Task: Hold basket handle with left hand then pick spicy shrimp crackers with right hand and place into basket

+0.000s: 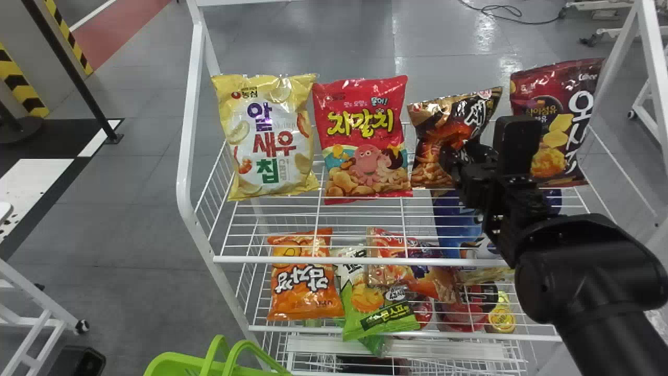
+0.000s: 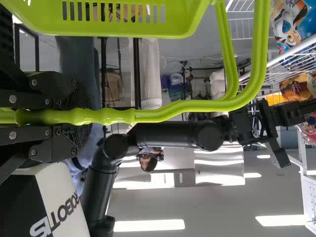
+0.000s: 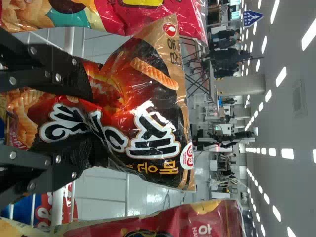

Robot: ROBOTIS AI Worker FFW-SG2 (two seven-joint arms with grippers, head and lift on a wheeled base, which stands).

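We read "매운 새우깡" on the black bag (image 3: 148, 89) between the jaws of the right gripper (image 1: 457, 155), "자갈치" on the red bag (image 1: 360, 112) left of them, "알새우칩" on the yellow bag (image 1: 269, 136) farther left, "ROBOTIS" on white casing (image 2: 54, 187) near the left gripper (image 2: 80, 118).

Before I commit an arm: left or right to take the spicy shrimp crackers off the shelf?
Right, probably: the right gripper pinches the crackers, while the left gripper holds the basket handle.

Glossy packet (image 3: 148, 106), smooth plastic basket (image 2: 123, 30)

Dark, creased spicy shrimp crackers (image 1: 432, 125) upright at rack (image 1: 365, 260), lime basket (image 1: 169, 362) apart
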